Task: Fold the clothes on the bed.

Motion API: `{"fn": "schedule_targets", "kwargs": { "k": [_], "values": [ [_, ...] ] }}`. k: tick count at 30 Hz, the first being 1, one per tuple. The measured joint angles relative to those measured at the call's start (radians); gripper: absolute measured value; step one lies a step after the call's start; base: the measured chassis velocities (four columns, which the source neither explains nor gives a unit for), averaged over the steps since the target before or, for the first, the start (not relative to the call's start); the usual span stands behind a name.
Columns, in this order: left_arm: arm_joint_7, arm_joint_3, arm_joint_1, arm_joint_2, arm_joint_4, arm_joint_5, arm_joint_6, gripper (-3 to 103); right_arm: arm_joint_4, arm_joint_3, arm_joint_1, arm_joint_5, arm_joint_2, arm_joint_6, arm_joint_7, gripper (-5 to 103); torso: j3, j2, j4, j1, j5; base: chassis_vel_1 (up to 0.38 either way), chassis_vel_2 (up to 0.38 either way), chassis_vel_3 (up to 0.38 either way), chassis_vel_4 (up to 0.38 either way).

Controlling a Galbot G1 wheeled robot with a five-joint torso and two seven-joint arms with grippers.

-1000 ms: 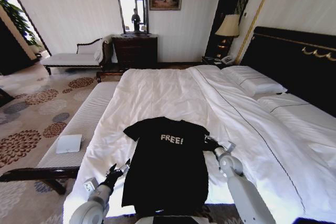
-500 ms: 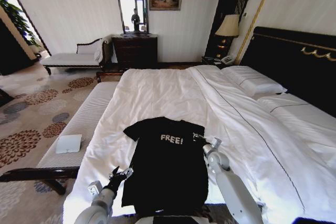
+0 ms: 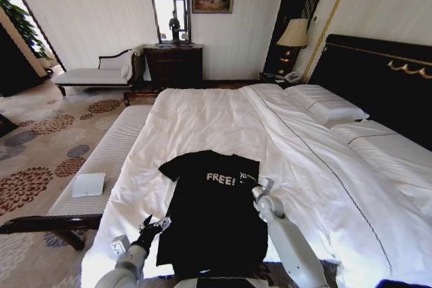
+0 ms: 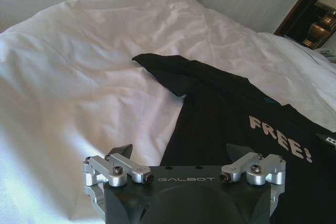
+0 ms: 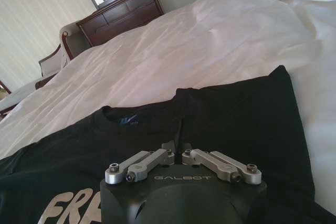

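A: Lay near the foot of the bed (image 3: pixel 223 109), that black T-shirt (image 3: pixel 212 217), front up. Had its right sleeve folded in over the chest, pinched in the closed right gripper (image 3: pixel 244 179) beside the lettering.

B: And still left?

A: Left sleeve flat, body at full length. Left gripper (image 3: pixel 156 222) spread wide, holding nothing, over the shirt's left edge.

B: Anything in the way?

A: No. Just a small white box (image 3: pixel 89 184) on the bench (image 3: pixel 108 156), well apart.

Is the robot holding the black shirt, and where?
Yes. The right tool is shut on the T-shirt, pinching its right sleeve, folded in beside the FREE! lettering. The left tool is open by the shirt's left edge, holding nothing.
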Motion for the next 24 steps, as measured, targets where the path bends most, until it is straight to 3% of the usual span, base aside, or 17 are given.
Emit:
{"fn": "schedule_targets", "kwargs": {
  "k": [3, 6, 11, 17, 19, 21, 24],
  "values": [
    [-0.001, 0.0, 0.001, -0.002, -0.002, 0.001, 0.0, 100, -0.01, -0.004, 0.006, 0.0, 0.004, 0.0, 0.005, 8, 0.0, 0.0, 0.0, 0.0, 0.0001, 0.0, 0.0, 0.0, 0.0],
    [-0.002, -0.004, 0.002, -0.004, -0.007, 0.002, 0.0, 100, -0.014, -0.013, 0.009, 0.001, 0.009, 0.0, 0.009, 24, 0.0, 0.0, 0.0, 0.0, 0.0001, 0.0, 0.0, 0.0, 0.0],
    [-0.003, -0.009, 0.003, -0.003, -0.009, 0.001, 0.0, 100, -0.004, -0.025, 0.006, 0.003, 0.011, 0.0, 0.012, 35, 0.0, 0.0, 0.0, 0.0, 0.0, 0.0, 0.0, 0.0, 0.0],
    [-0.004, -0.016, 0.0, -0.004, -0.011, -0.005, 0.0, 100, 0.125, -0.037, -0.058, 0.033, 0.001, -0.015, 0.018, 62, 0.0, 0.0, 0.0001, 0.0, 0.0003, 0.0, 0.0, 0.0, 0.0],
    [-0.004, -0.014, -0.005, -0.007, -0.008, -0.007, 0.001, 100, 0.215, 0.033, -0.102, 0.085, -0.006, -0.022, 0.029, 73, 0.0, 0.0, 0.0, 0.0, 0.0002, 0.0, 0.0, 0.0, 0.0],
    [-0.004, -0.013, -0.007, -0.008, -0.006, -0.007, 0.001, 100, 0.237, 0.06, -0.115, 0.094, -0.008, -0.022, 0.031, 73, 0.0, 0.0, 0.0001, 0.0, 0.0001, 0.0, 0.0, 0.0, 0.0],
    [-0.004, -0.002, -0.015, -0.009, 0.003, -0.008, 0.001, 100, 0.266, 0.164, -0.167, 0.056, -0.03, 0.005, 0.023, 89, 0.0, 0.0, 0.0001, 0.0, 0.0004, 0.0, 0.0, 0.0, 0.0]
  ]
}}
